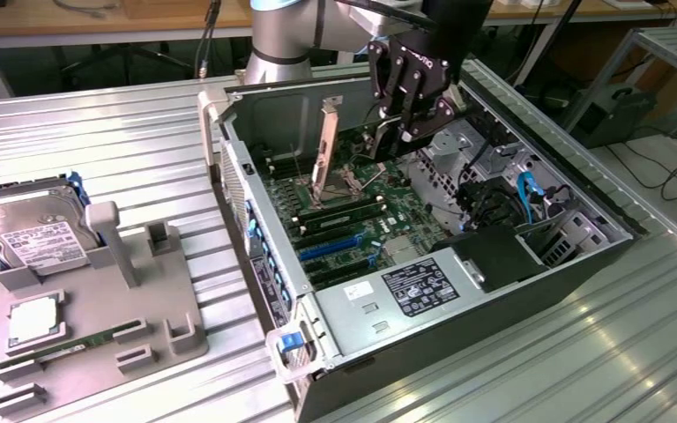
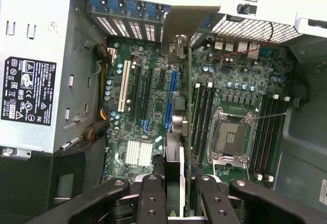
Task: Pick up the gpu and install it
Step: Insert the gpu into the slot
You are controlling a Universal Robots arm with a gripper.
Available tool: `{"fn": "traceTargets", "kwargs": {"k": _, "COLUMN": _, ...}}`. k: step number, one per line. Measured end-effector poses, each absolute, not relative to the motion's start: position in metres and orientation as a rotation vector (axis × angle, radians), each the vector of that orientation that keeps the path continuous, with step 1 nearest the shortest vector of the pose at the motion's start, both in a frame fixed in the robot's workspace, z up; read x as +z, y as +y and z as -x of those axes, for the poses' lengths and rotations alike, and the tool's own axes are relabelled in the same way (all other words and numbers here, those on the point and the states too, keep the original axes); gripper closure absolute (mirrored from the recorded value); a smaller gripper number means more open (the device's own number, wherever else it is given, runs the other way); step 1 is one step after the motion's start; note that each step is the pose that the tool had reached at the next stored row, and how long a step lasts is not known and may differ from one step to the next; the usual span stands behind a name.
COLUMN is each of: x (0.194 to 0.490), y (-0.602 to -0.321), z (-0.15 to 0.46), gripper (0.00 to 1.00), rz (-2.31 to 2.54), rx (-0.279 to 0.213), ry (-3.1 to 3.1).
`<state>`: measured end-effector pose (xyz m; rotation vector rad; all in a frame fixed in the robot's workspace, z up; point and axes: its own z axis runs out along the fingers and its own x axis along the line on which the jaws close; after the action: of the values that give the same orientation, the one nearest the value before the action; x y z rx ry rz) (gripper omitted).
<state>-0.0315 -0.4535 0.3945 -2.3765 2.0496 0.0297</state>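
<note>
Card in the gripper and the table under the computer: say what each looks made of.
Card: thin circuit board seen edge-on, with a pale, dull metal-looking strip at one end. Table: likely aluminium, silvery ribbed slats that catch the light.

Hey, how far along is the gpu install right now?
Done: the gpu is picked up and off the grey parts holder, where the hard drive and memory stick remain. In hand: the gripper holds the card on edge above the motherboard inside the open computer case. Left: the card is not yet seated in a slot.
</note>
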Motion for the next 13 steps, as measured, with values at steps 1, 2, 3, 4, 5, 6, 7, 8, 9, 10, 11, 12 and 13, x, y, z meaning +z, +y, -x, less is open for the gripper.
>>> {"fn": "traceTargets", "kwargs": {"k": 1, "x": 0.3939, "y": -0.4535, "z": 0.0315, "gripper": 0.73, "rz": 2.376, "rx": 0.030, "ry": 2.049}}
{"fn": "traceTargets", "kwargs": {"k": 2, "x": 0.3933, "y": -0.4535, "z": 0.0315, "gripper": 0.73, "rz": 2.376, "rx": 0.030, "ry": 2.049}}
{"fn": "traceTargets", "kwargs": {"k": 3, "x": 0.3928, "y": -0.4535, "z": 0.0315, "gripper": 0.73, "rz": 2.376, "rx": 0.031, "ry": 2.049}}
{"fn": "traceTargets", "kwargs": {"k": 4, "x": 0.3923, "y": -0.4535, "z": 0.0315, "gripper": 0.73, "rz": 2.376, "rx": 0.031, "ry": 2.049}}
{"fn": "traceTargets", "kwargs": {"k": 5, "x": 0.3916, "y": -0.4535, "z": 0.0314, "gripper": 0.73, "rz": 2.376, "rx": 0.031, "ry": 2.049}}
{"fn": "traceTargets", "kwargs": {"k": 6, "x": 0.3910, "y": -0.4535, "z": 0.0314, "gripper": 0.73, "rz": 2.376, "rx": 0.031, "ry": 2.049}}
{"fn": "traceTargets", "kwargs": {"k": 7, "x": 0.3903, "y": -0.4535, "z": 0.0314, "gripper": 0.73, "rz": 2.376, "rx": 0.031, "ry": 2.049}}
{"fn": "traceTargets", "kwargs": {"k": 8, "x": 0.3895, "y": -0.4535, "z": 0.0314, "gripper": 0.73, "rz": 2.376, "rx": 0.032, "ry": 2.049}}
{"fn": "traceTargets", "kwargs": {"k": 9, "x": 0.3888, "y": -0.4535, "z": 0.0314, "gripper": 0.73, "rz": 2.375, "rx": 0.032, "ry": 2.049}}
{"fn": "traceTargets", "kwargs": {"k": 10, "x": 0.3880, "y": -0.4535, "z": 0.0315, "gripper": 0.73, "rz": 2.375, "rx": 0.032, "ry": 2.049}}
{"fn": "traceTargets", "kwargs": {"k": 11, "x": 0.3870, "y": -0.4535, "z": 0.0314, "gripper": 0.73, "rz": 2.375, "rx": 0.032, "ry": 2.049}}
{"fn": "traceTargets", "kwargs": {"k": 12, "x": 0.3862, "y": -0.4535, "z": 0.0314, "gripper": 0.73, "rz": 2.375, "rx": 0.032, "ry": 2.049}}
{"fn": "traceTargets", "kwargs": {"k": 13, "x": 0.3855, "y": -0.4535, "z": 0.0314, "gripper": 0.73, "rz": 2.375, "rx": 0.032, "ry": 2.048}}
